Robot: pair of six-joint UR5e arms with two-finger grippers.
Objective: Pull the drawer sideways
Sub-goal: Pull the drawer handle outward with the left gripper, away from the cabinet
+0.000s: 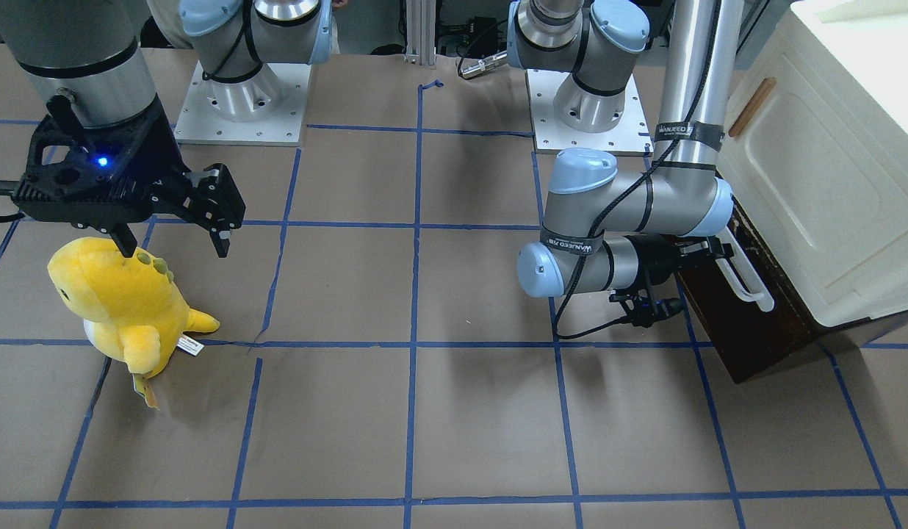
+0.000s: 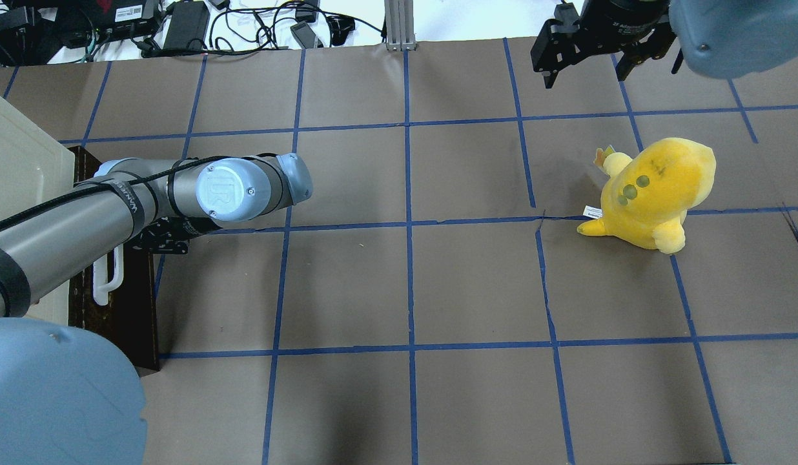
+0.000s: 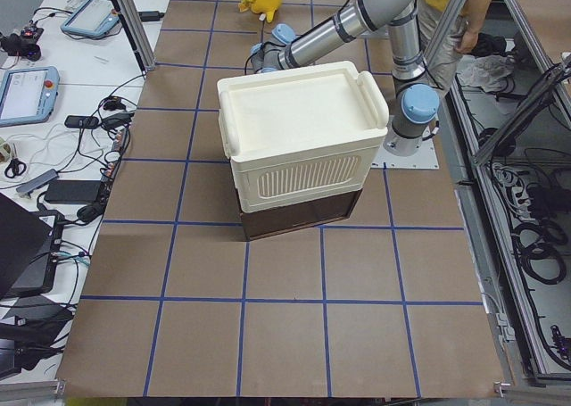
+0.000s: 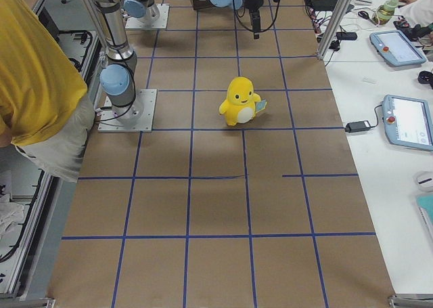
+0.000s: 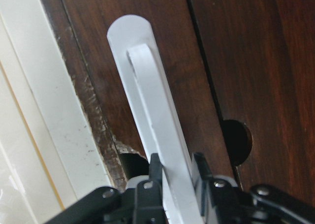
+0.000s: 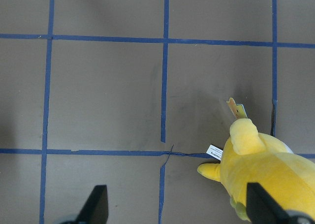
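left hand (image 5: 176, 171) — clamped on the white bar handle (image 5: 155, 111), one finger on each side | drawer (image 1: 762, 338) — dark front right ahead of that hand, under the cream cabinet (image 1: 814, 184) | right hand (image 6: 177, 207) spread wide, holding nothing, above the table (image 6: 108, 96) | yellow plush toy (image 6: 266, 170) just below one of its fingers

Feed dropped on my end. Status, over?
Left gripper shut on white handle of drawer. Right gripper open, empty. Yellow plush far from drawer.
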